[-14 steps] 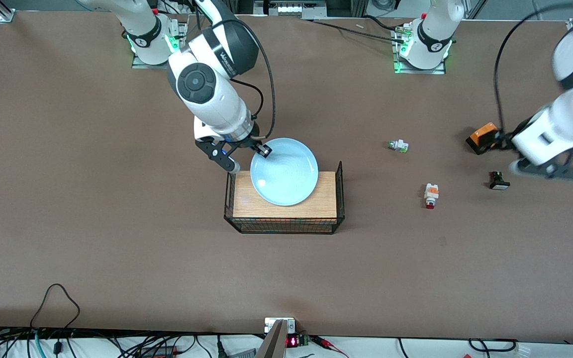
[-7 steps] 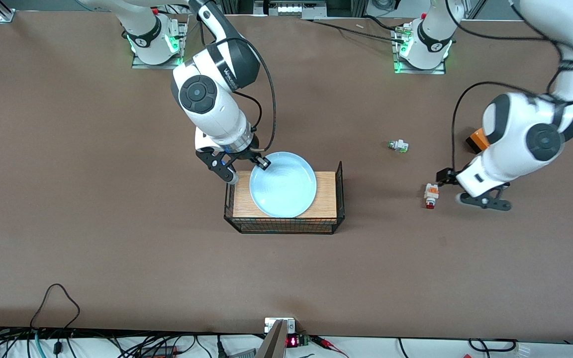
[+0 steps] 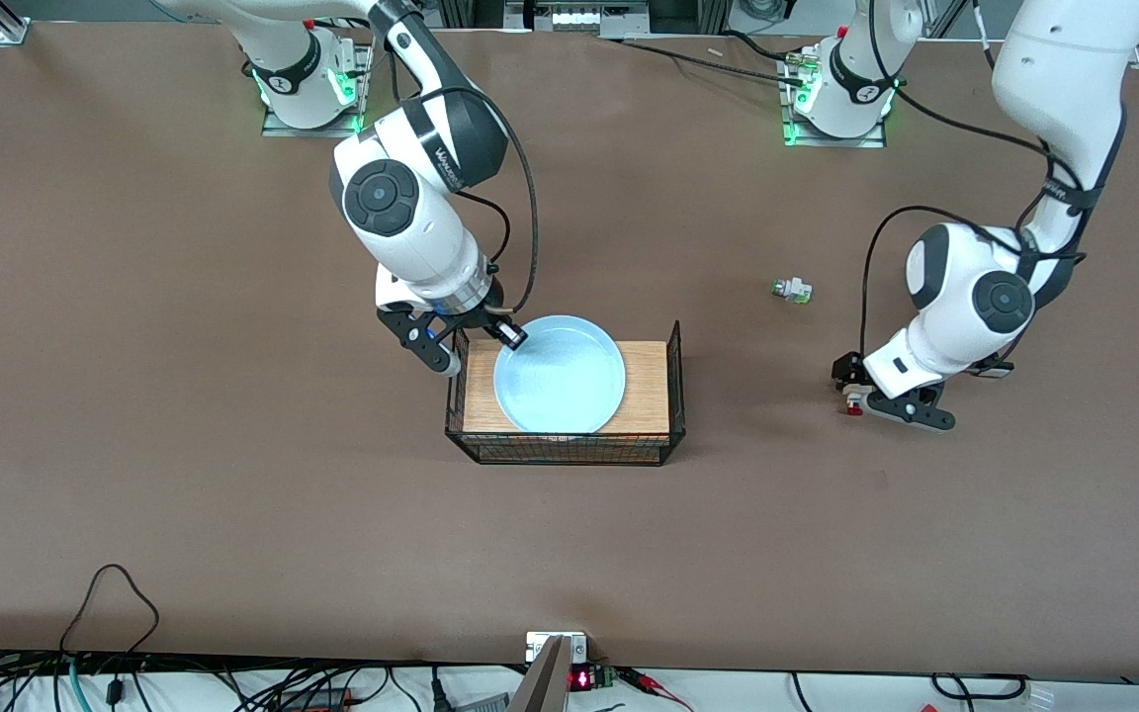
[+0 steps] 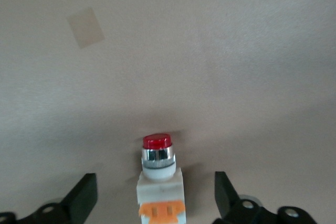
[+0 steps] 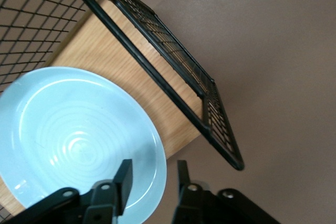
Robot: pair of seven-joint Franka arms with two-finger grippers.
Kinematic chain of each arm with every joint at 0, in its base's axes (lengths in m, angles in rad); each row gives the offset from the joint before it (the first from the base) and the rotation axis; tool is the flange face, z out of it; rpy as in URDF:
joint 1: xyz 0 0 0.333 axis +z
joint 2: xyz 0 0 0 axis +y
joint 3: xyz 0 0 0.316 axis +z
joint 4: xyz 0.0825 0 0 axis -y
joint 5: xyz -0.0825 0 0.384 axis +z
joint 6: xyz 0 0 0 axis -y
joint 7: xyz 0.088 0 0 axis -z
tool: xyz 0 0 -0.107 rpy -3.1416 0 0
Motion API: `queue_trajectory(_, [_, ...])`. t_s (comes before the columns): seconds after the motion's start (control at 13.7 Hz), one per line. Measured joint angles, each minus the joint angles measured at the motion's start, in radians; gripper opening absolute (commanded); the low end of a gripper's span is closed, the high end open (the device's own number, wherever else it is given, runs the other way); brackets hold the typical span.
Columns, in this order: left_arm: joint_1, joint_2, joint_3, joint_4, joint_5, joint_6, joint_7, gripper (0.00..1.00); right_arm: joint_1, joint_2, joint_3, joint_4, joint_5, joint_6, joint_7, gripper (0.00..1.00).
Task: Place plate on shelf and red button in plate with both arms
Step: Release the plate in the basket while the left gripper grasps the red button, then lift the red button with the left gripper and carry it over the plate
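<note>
The pale blue plate [image 3: 560, 376] lies low in the black wire basket [image 3: 676, 381], over its wooden board. My right gripper [image 3: 479, 349] is at the plate's edge toward the right arm's end. In the right wrist view the gripper [image 5: 153, 177] is opening at the rim of the plate [image 5: 73, 140], one finger inside and one outside. The red button [image 3: 854, 403] lies on the table toward the left arm's end. My left gripper [image 3: 871, 394] is low over it and open. In the left wrist view the gripper [image 4: 156, 198] straddles the button [image 4: 157, 179] without touching it.
A white part with a green tip [image 3: 791, 290] lies on the table, farther from the front camera than the red button. The basket's wire wall [image 5: 157, 85] stands up around the wooden board [image 5: 105, 40]. A pale patch [image 4: 85, 27] marks the table.
My right gripper has brought the plate down and nearer the front camera, into the basket. My left arm has swung in from the table's end and come down over the red button.
</note>
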Motion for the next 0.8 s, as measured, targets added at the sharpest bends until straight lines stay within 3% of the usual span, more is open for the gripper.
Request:
queue_trajectory(0.15, [0.001, 0.025, 0.0, -0.004, 0.0, 0.015, 0.001, 0.44, -0.001, -0.016, -0.006, 0.015, -0.002, -0.011, -0.001, 1.0])
queue_trajectory(0.36, [0.001, 0.028, 0.0, -0.013, 0.0, 0.015, 0.009, 0.24, -0.003, -0.09, -0.009, 0.032, -0.052, -0.099, -0.013, 1.0])
queue_trajectory(0.66, [0.0, -0.015, -0.002, -0.012, 0.0, -0.02, 0.018, 0.22, -0.037, -0.187, -0.012, 0.033, -0.138, -0.233, -0.188, 1.0])
queue_trajectory(0.8, [0.001, -0.085, -0.024, 0.036, 0.0, -0.184, 0.018, 0.24, -0.099, -0.207, -0.014, 0.033, -0.158, -0.288, -0.32, 1.0])
